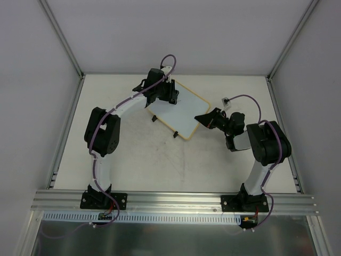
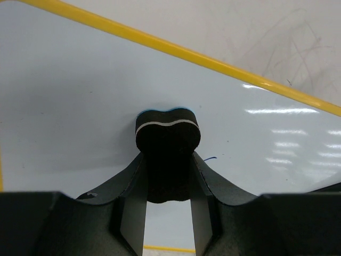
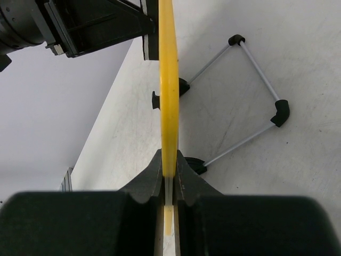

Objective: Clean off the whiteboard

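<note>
The left hand (image 2: 168, 162) is closed narrowly on a small black eraser block with a thin white stripe (image 2: 168, 140), one finger pressing each side of it. The block's far end, edged with a thin blue layer, meets the white face of the small rectangular whiteboard with rounded corners and a thin yellow frame (image 2: 80, 90). Just right of the eraser block, close to one finger, a short blue pen mark (image 2: 211, 158) shows on the white face. Apart from this mark, a few tiny specks and reflected light streaks on its right part, the face in the left wrist view looks clean.

From above, the whiteboard (image 1: 184, 114) sits near the middle of the off-white bench (image 1: 133, 160), towards its far side and turned at an angle. It is propped up rather than lying flat, with two small black feet showing along its near-left edge. The left hand (image 1: 169, 96) is over the board's far corner, and the left arm curves in from the left.

The right hand (image 1: 203, 118) comes in from the right and grips the board's near-right edge. In the right wrist view the whiteboard (image 3: 169, 80) is seen edge-on as a yellow strip. The right hand (image 3: 169, 166) is clamped on that strip, one finger on each face with no visible gap. Behind the board, a folding stand of thin grey rods with black corner joints (image 3: 250, 101) rests on the scuffed bench (image 3: 298, 186).
</note>
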`<state>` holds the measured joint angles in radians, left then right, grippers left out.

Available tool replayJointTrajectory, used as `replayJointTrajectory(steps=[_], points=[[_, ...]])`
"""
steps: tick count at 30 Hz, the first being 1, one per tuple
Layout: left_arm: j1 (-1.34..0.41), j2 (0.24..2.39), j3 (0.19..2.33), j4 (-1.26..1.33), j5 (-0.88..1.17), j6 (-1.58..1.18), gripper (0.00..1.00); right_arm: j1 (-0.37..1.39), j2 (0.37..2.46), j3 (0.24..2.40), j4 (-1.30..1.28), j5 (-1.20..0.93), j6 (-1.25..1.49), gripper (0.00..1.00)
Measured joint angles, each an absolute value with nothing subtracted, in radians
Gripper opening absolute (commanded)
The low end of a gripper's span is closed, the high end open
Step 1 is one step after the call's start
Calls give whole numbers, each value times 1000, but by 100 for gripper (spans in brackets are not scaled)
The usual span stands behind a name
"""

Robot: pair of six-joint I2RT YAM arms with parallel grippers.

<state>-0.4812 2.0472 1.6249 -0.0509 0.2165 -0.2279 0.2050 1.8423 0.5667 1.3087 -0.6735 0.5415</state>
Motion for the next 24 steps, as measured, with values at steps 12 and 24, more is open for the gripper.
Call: replayJointTrajectory(steps=[12,24], points=[[-615,2034,1624,-28,204,-253,0,204,1842,567,1303,-673,538,0],[-624,2028,1615,-14,238,-255,0,204,1842,567,1303,-674,532,0]])
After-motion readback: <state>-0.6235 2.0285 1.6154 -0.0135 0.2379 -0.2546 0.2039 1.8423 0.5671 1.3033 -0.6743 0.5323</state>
